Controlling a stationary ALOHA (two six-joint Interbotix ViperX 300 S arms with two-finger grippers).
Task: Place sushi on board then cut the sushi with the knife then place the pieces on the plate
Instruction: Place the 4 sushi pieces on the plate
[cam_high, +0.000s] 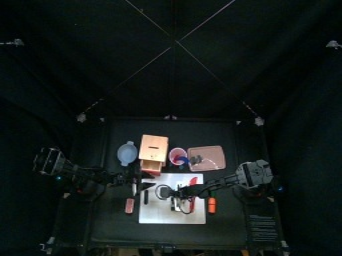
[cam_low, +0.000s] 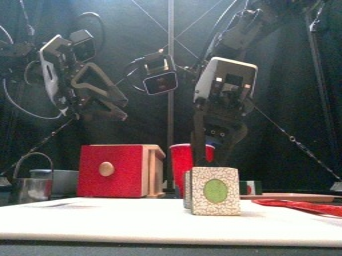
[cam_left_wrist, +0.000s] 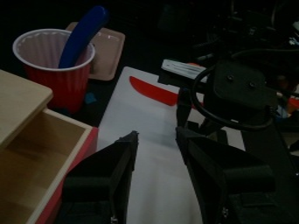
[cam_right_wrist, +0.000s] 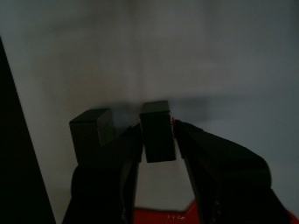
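Sushi (cam_low: 214, 190) was standing upright on the white board (cam_low: 80, 212), its end face toward the front. Right gripper (cam_right_wrist: 135, 127) sat low over it with its jaws spread. One jaw looked flush against the dark block and the other showed a gap, so nothing was pinched. Left gripper (cam_left_wrist: 156, 138) hovered over a bare part of the board, jaws apart and empty. Red knife (cam_left_wrist: 152, 90) lay flat on the board beyond it, blue knife (cam_left_wrist: 84, 35) stood in the red cup (cam_left_wrist: 52, 66), and the pink tray (cam_high: 207, 157) sat past the board toward the back.

My read was that the right gripper was closing on a cut piece and carrying it to the tray came next. To do it well, the right arm should close gently, so the touching jaw doesn't tip the piece. Then it should lift the piece straight up and set it down on the tray.
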